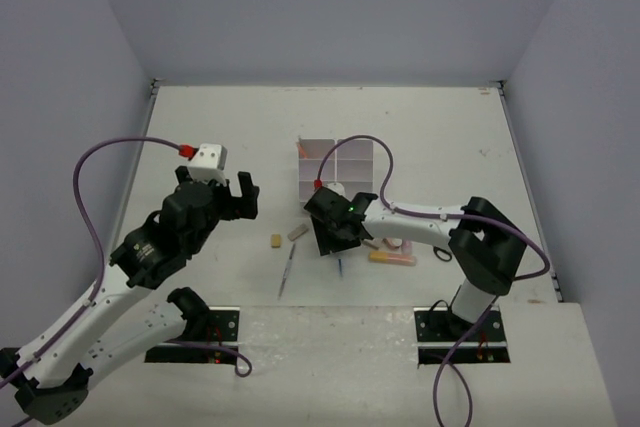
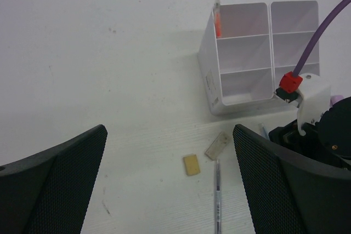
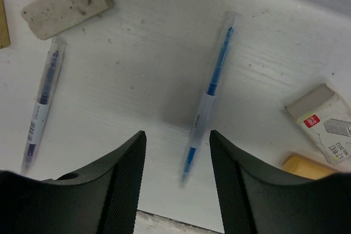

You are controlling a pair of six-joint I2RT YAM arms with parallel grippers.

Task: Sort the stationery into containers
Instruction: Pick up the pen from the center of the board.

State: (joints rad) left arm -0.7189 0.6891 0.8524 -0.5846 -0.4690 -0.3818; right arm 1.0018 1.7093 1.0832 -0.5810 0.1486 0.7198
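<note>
Right wrist view: my claw stands apart, one finger on either side of the blue pen (its near end between them, unpinched); a second pen lies outside one finger; the white organizer sits just beyond.

Eraser wrapper: print illegible

Right wrist view: tan eraser cut by left edge. Orange item part-hidden behind right hand, kind unclear.
Left wrist view: pen runs off bottom edge. Right arm covers organizer's near-right corner.
</note>
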